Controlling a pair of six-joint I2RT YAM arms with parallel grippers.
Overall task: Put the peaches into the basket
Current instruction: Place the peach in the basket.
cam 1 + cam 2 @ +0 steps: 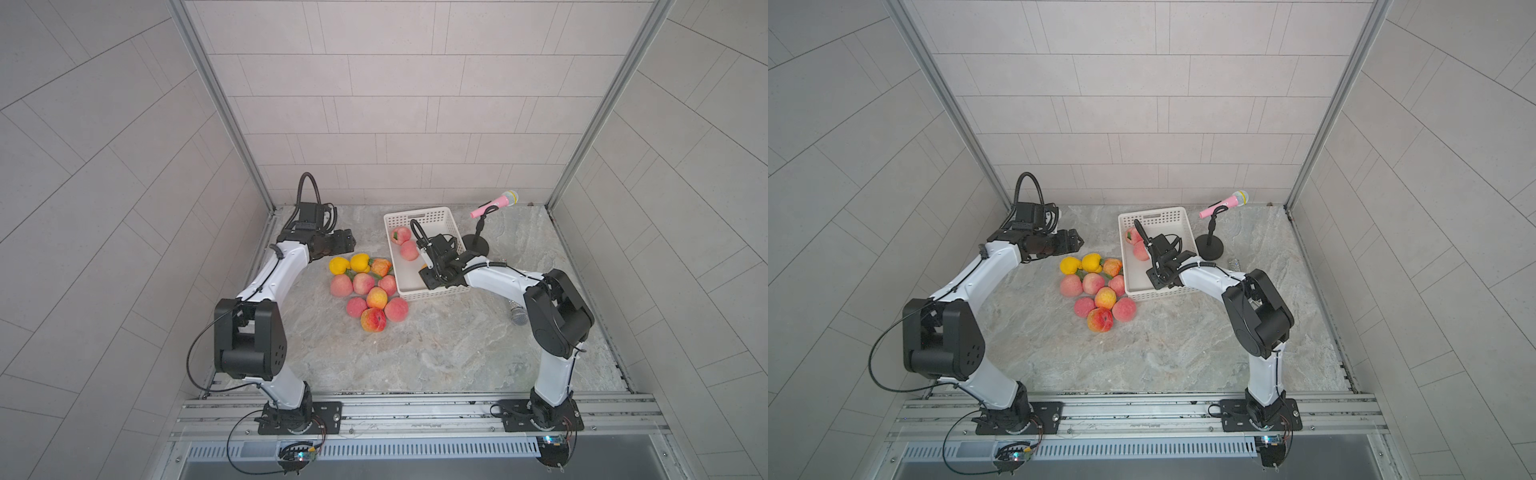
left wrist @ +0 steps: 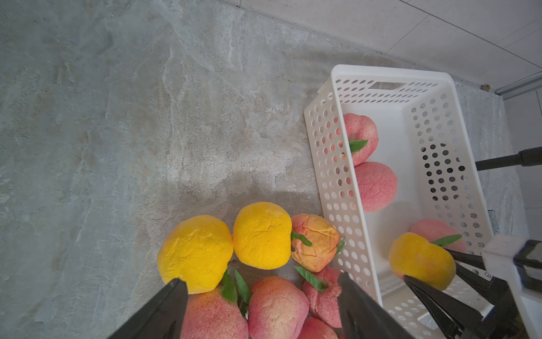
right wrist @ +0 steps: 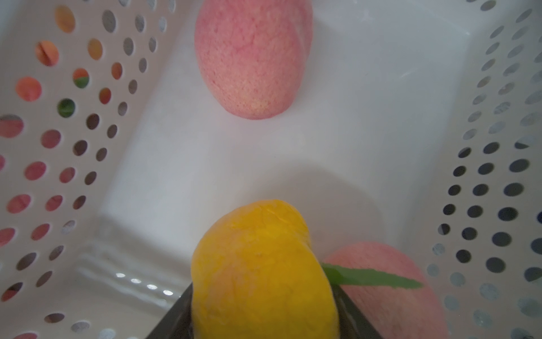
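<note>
Your right end effector (image 2: pixel 425 265) pinches a yellow peach (image 3: pixel 261 264) inside the basket (image 1: pixel 419 213), where three pink ones (image 2: pixel 375 185) lie. About ten peaches (image 1: pixel 363 284) sit on the tabletop (image 1: pixel 436 353) just left, near your spread left end effector (image 1: pixel 350 241).

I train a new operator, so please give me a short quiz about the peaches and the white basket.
1. True or false: the right gripper holds a round yellow fake peach inside the white perforated plastic basket.
2. What stands beside the basket? A) pink microphone on a black stand B) blue cup C) green bottle
3. Fill in: the left gripper hangs ____ above the peach pile.
Key: 1 true; 2 A; 3 open.
</note>
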